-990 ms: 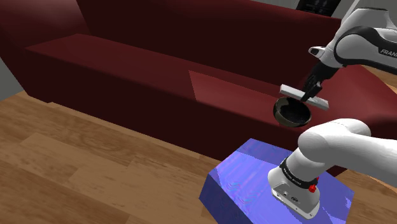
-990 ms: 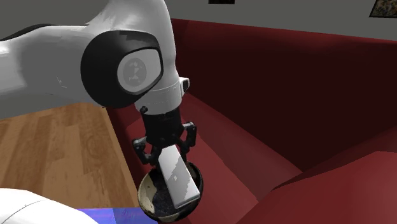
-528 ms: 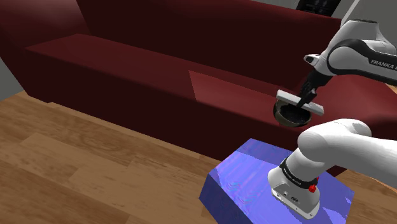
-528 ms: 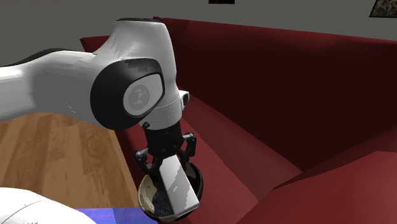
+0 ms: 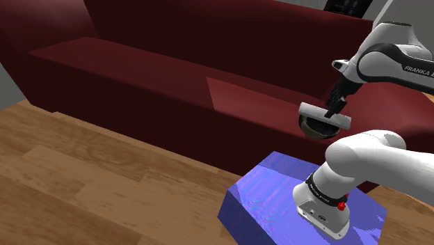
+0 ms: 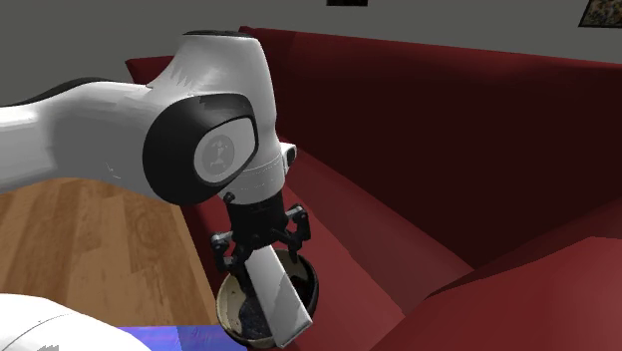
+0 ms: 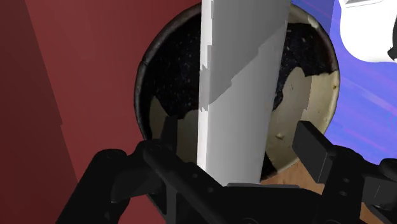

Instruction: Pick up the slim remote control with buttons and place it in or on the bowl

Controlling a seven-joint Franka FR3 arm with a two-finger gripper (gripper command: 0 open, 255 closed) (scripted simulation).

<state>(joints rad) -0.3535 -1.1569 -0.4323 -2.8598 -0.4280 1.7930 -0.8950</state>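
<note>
Over bowl (image 5: pixel 316 131) on sofa (image 5: pixel 139 62), remote (image 5: pixel 321 114), tool (image 7: pixel 240 137) parted

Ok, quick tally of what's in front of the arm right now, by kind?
Remote control: 1 (grey)
Bowl: 1 (dark rim)
Sofa: 1 (dark red)
Total: 3
</note>
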